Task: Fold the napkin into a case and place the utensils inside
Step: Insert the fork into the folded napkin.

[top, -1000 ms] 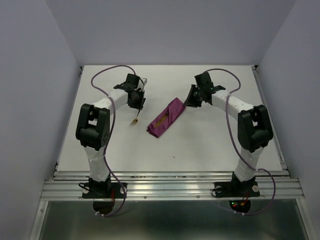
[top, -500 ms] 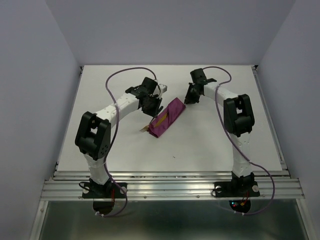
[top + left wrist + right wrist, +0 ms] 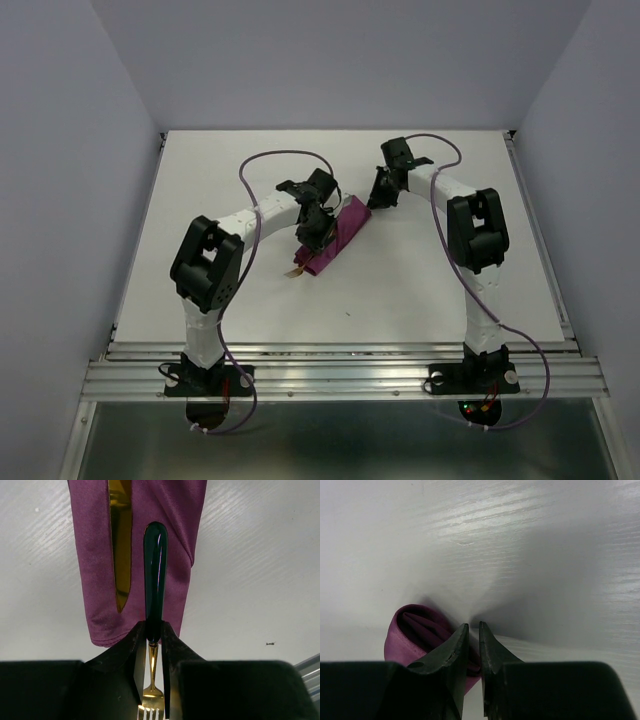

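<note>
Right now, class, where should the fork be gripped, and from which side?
Grip the fork by its neck, between handle and prongs, coming from the prong end as the left pincer does; that should leave the handle, lying along the case, free to slide in.

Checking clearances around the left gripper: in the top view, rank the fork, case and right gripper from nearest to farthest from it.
1. fork: clamped in the left gripper itself.
2. case: lying directly beneath it.
3. right gripper: at the case's far end, to the right.
</note>
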{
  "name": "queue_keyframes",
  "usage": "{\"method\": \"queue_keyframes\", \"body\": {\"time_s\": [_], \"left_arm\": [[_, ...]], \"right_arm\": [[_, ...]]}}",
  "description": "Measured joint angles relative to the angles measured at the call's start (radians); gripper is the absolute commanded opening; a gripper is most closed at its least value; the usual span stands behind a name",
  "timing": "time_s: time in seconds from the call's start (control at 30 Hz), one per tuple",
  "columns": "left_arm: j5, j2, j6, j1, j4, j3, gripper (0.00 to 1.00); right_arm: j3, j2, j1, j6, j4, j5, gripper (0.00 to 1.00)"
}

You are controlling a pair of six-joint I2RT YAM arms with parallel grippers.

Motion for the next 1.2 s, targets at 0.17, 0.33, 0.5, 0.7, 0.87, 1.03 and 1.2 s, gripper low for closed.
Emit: {"method": "queue_keyframes", "body": {"time_s": [0.17, 0.33, 0.5, 0.7, 0.87, 1.03, 1.2], "left_arm": [[-0.014, 0.008, 0.0, 0.0, -0.009, 0.023, 0.0], [-0.019, 0.04, 0.0, -0.007, -0.012, 0.037, 0.0], [-0.034, 0.103, 0.005, -0.011, -0.027, 0.087, 0.0], [-0.036, 0.131, 0.01, -0.013, -0.029, 0.114, 0.0], [-0.035, 0.137, 0.011, -0.014, -0.027, 0.14, 0.0], [-0.026, 0.161, 0.011, -0.013, -0.024, 0.166, 0.0], [-0.008, 0.196, 0.012, -0.014, -0.017, 0.195, 0.0]], "right_arm": [[-0.013, 0.0, 0.0, 0.002, 0.022, -0.015, 0.2], [-0.028, -0.003, 0.0, 0.003, 0.047, -0.027, 0.2], [-0.055, -0.013, 0.0, 0.003, 0.072, -0.037, 0.2], [-0.068, -0.019, 0.0, 0.003, 0.088, -0.04, 0.2], [-0.082, -0.025, 0.0, 0.005, 0.098, -0.045, 0.2], [-0.096, -0.031, 0.0, 0.01, 0.112, -0.048, 0.2], [-0.113, -0.041, 0.0, 0.014, 0.121, -0.05, 0.2]]}}
